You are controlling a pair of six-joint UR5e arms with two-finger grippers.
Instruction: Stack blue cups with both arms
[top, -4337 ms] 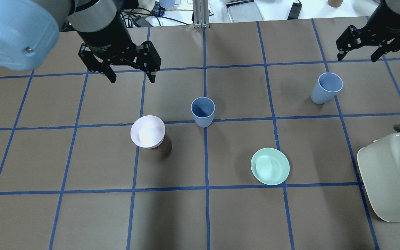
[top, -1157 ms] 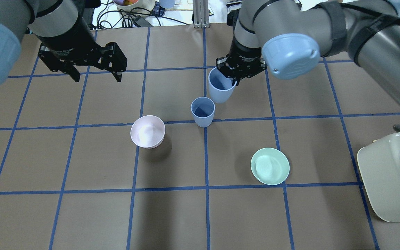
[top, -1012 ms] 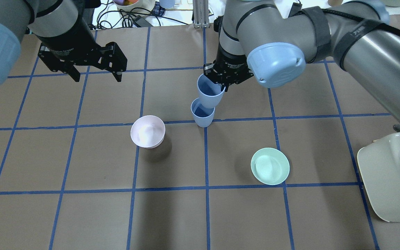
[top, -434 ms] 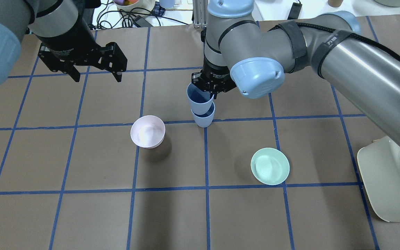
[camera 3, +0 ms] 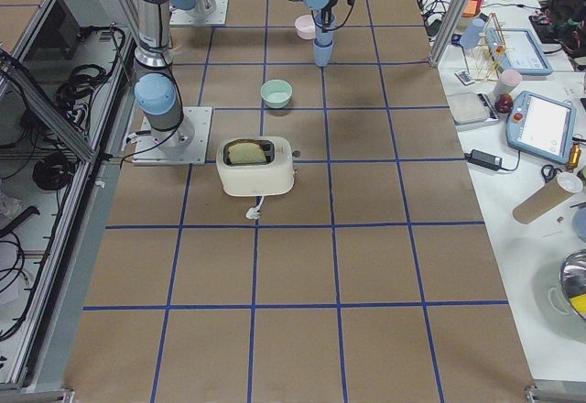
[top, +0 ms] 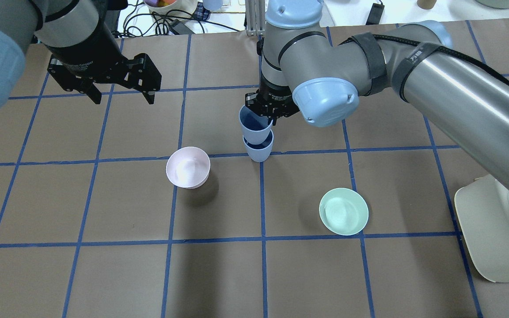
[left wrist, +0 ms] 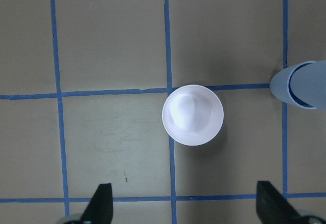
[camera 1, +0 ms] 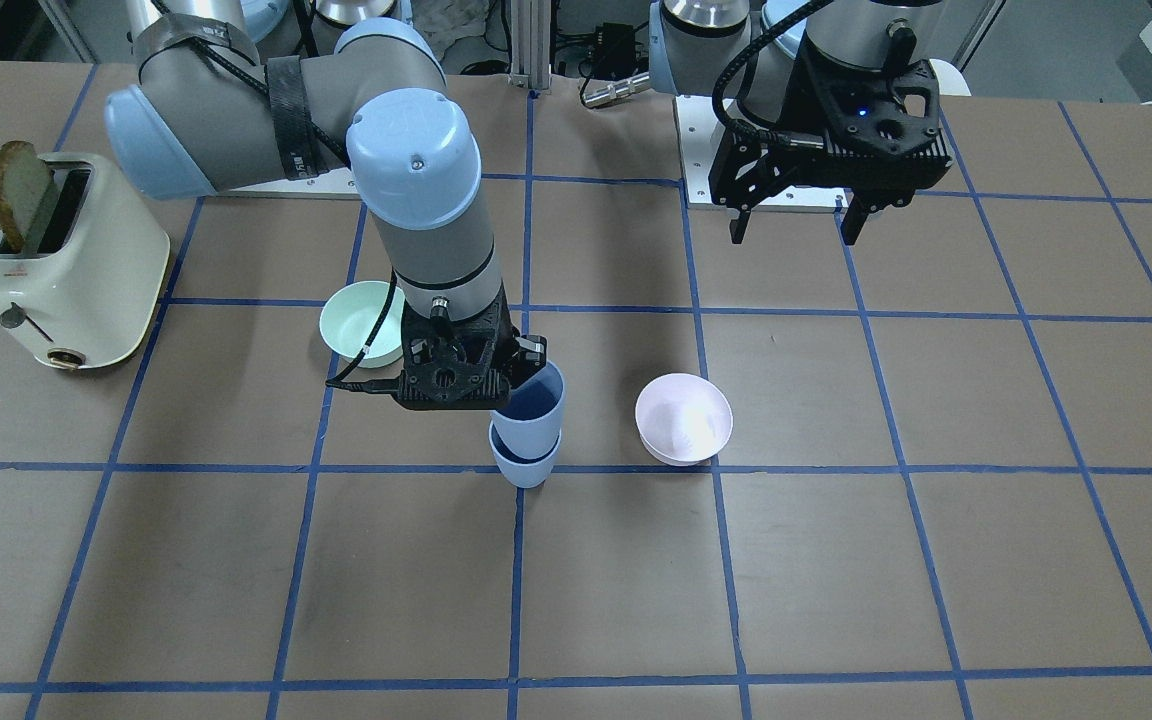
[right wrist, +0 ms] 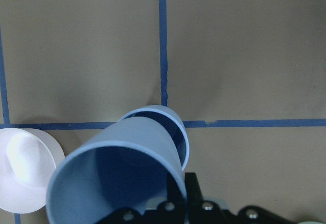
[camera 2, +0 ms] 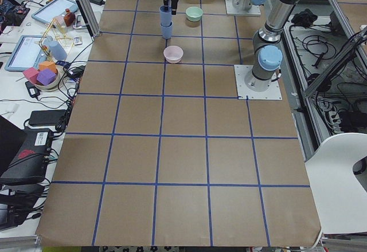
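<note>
One blue cup (top: 259, 151) stands upright at the table's middle. My right gripper (top: 267, 114) is shut on the right rim of the second blue cup (top: 253, 126), which is tilted with its base inside the standing cup's mouth. The pair also shows in the front view, the held cup (camera 1: 534, 405) over the standing cup (camera 1: 526, 468), and in the right wrist view, the held cup (right wrist: 122, 178) over the standing cup (right wrist: 181, 132). My left gripper (top: 123, 98) is open and empty, hovering to the left, above the pink bowl (left wrist: 192, 114).
A pale pink bowl (top: 188, 167) sits left of the cups. A mint-green bowl (top: 343, 211) sits to the front right. A cream toaster (top: 497, 229) with toast stands at the right edge. My right arm's forearm spans the table's right half.
My right gripper took the right-hand cup, carried it left and lowered its base into the standing cup. My left gripper shifted left early on, then stayed still and open.
</note>
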